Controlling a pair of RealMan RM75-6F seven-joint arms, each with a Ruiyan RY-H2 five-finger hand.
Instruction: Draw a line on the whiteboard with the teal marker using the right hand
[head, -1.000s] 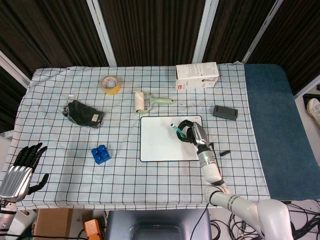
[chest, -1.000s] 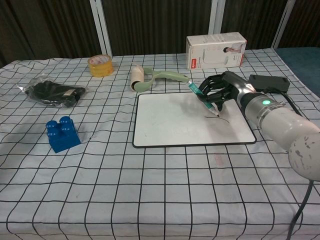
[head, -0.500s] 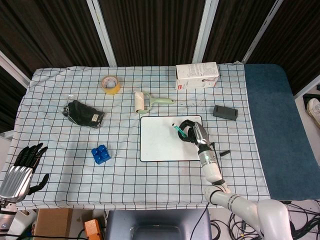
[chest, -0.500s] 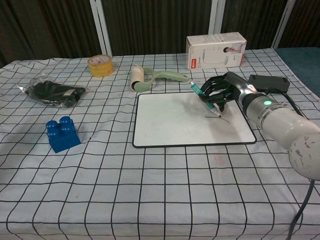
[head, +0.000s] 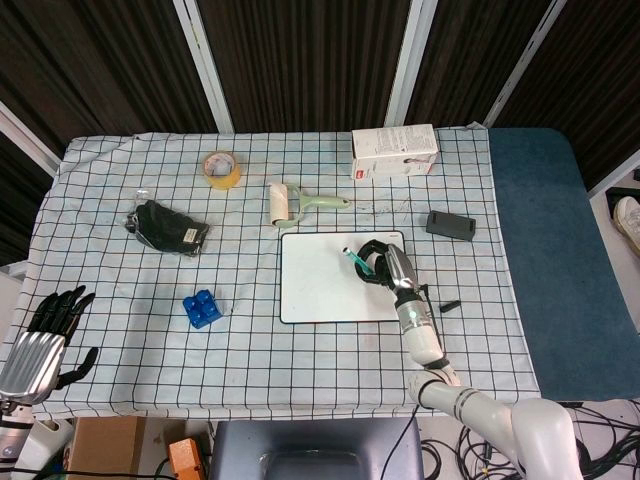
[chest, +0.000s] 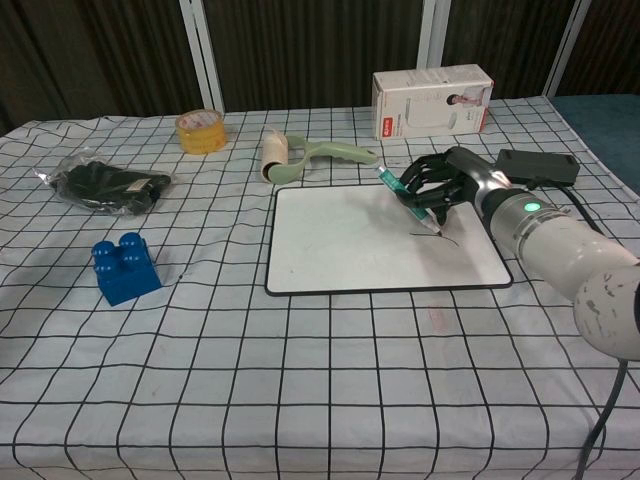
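dark slatted panels back a checkered desk (chest: 300, 400). whiteboard (chest: 350, 240) lies right of centre; right hand (chest: 435, 185) grips the teal marker (chest: 405, 197), tip down on it, mid-stroke. next, drag steadily. left hand (head: 45, 335) idles with fingers apart at the front-left corner.

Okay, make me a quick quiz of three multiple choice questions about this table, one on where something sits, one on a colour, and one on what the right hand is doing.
1. Where is the lint roller?
A. just behind the whiteboard
B. on the blue block
C. beside the black bag

2. What colour is the tape roll?
A. red
B. yellow
C. green

3. What is the right hand doing?
A. resting open on the cloth
B. lifting the box
C. holding the teal marker tip down on the board

Answers: 1 A, it lies beyond the far edge of the whiteboard. 2 B, it shows yellow in both views. 3 C, its fingers grip the teal marker at a short dark stroke.
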